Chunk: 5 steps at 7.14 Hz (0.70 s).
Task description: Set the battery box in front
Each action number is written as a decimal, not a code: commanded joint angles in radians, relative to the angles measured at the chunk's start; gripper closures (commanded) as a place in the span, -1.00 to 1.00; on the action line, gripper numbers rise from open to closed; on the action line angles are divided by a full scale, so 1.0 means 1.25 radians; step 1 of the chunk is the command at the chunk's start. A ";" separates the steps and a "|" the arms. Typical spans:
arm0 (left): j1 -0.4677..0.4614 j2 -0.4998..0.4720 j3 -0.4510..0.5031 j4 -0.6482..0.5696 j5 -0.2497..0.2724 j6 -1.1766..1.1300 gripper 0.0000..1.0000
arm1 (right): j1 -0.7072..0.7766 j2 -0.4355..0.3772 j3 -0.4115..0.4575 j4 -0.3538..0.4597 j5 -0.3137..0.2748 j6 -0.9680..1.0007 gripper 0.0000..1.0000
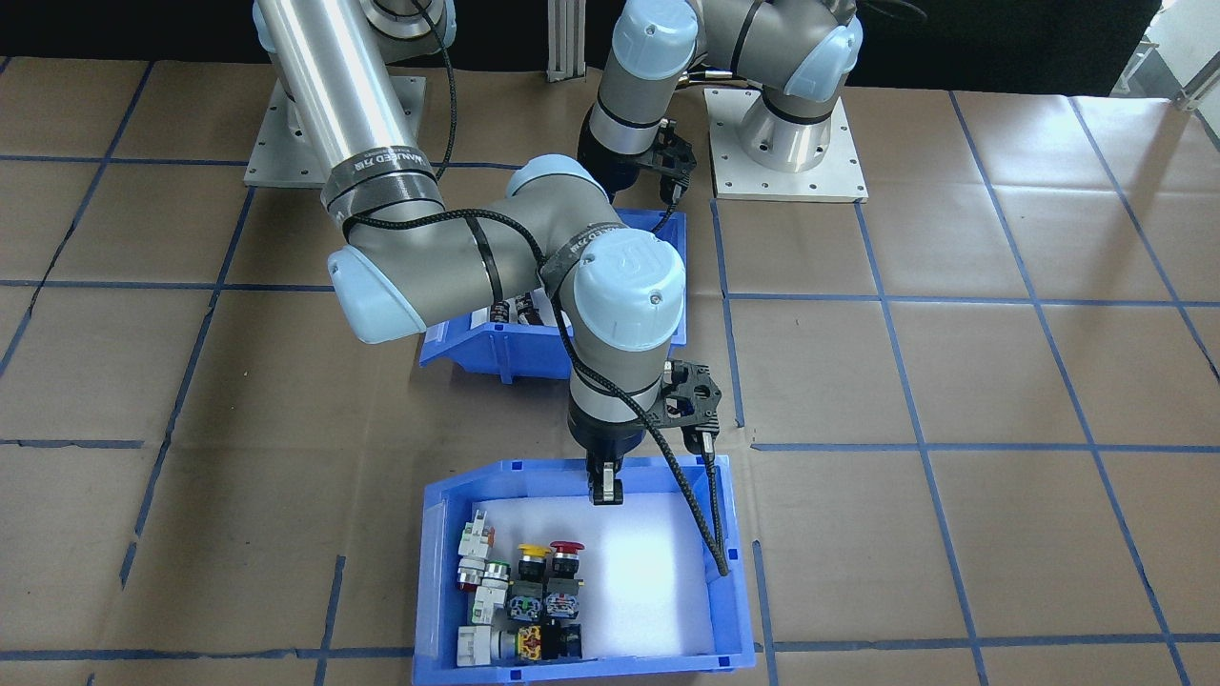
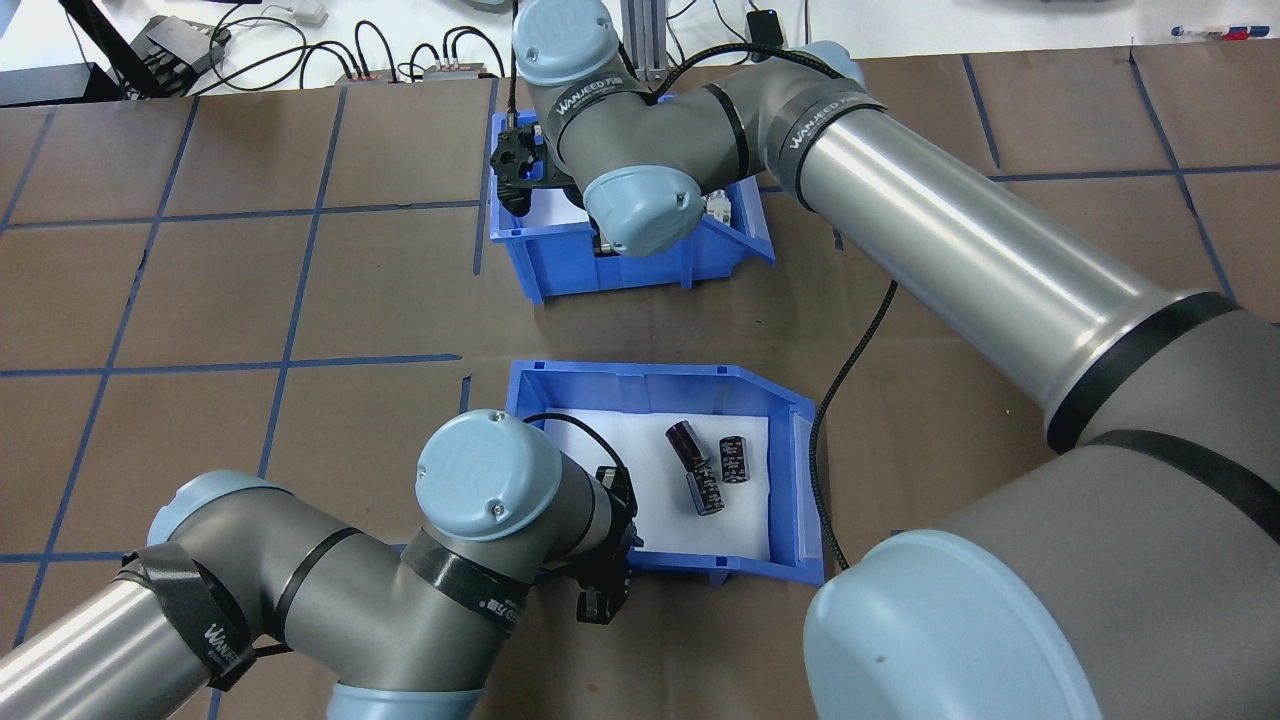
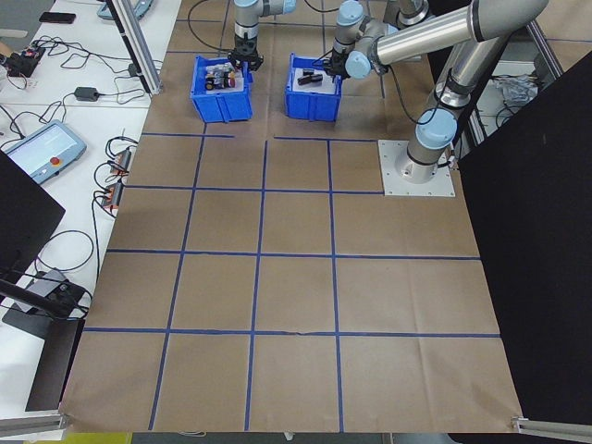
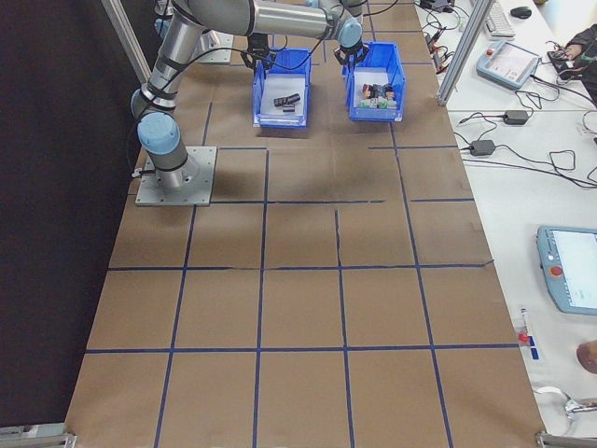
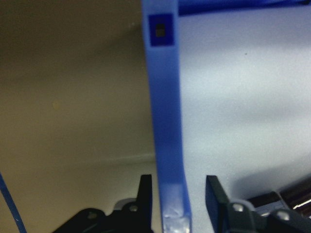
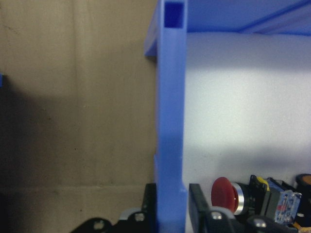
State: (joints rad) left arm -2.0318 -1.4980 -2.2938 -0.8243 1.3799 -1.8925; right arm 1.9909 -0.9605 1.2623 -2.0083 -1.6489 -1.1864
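Observation:
The battery box (image 2: 650,378) is the nearer blue bin in the overhead view, white-lined, with three dark cells (image 2: 708,470) lying inside. My left gripper (image 5: 177,194) is open and straddles its rim at the near left corner; one finger (image 5: 146,194) is outside the rim and the other stands a little off it inside. Further out sits the other blue bin (image 1: 734,610), holding colourful push-buttons (image 1: 534,595). My right gripper (image 6: 171,194) is shut on that bin's robot-side wall (image 1: 572,469), a finger pressed to each face.
The right arm's black cable (image 2: 830,450) hangs beside the battery box's right wall. Two grey base plates (image 1: 791,143) lie on the brown, blue-taped table. Cables and devices (image 2: 400,60) line the bench beyond the far edge.

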 commanded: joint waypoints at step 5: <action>0.270 0.205 0.014 -0.240 0.032 0.303 1.00 | -0.271 -0.193 0.076 0.135 0.000 -0.223 0.95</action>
State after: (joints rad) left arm -1.8184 -1.2816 -2.2841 -1.0467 1.4158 -1.6287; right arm 1.7333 -1.1449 1.3157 -1.8493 -1.6497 -1.4064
